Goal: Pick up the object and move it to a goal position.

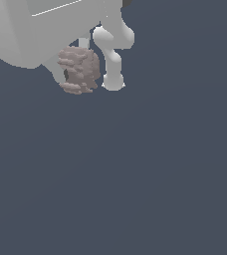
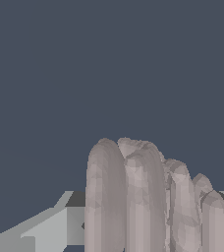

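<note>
Already grasped, not yet delivered.
Gripper (image 1: 78, 74) is clamped around the ridged pinkish-brown object (image 1: 78, 71), apparently lifted; carrying it to the unseen goal remains.

Large pale-grey rounded arm body (image 1: 21, 30) runs off exterior view's top and left edges; white gripper (image 1: 75, 72) partly hidden behind pinkish-brown ridged lumpy blob (image 1: 79, 70), finger contact unreadable; in wrist view the blob's (image 2: 143, 202) lower part is cut by frame edge.

We see a plain dark blue-grey floor (image 1: 150, 174), flat and unmarked, filling both views, nothing visibly resting on it
</note>
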Tool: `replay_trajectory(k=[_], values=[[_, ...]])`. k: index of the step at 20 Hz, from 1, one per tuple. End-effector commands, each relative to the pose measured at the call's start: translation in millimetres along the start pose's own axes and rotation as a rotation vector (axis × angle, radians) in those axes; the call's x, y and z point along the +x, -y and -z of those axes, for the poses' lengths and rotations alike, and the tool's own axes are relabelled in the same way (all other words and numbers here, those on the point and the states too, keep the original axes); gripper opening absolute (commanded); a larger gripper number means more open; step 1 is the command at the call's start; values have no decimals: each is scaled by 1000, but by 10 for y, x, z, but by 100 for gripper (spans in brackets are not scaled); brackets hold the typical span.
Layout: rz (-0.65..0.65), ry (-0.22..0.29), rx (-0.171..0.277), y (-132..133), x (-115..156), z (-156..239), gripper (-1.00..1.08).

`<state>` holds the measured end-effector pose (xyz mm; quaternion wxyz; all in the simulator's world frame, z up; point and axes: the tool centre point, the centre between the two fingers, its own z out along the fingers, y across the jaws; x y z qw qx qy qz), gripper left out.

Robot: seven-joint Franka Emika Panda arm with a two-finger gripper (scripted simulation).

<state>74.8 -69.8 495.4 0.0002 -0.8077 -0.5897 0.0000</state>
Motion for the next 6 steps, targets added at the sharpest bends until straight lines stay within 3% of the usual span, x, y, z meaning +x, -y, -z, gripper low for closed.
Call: replay_trajectory(k=[1, 6], values=[[0, 0, 0, -4, 0, 19, -100], [0, 0, 0, -7, 0, 29, -100]])
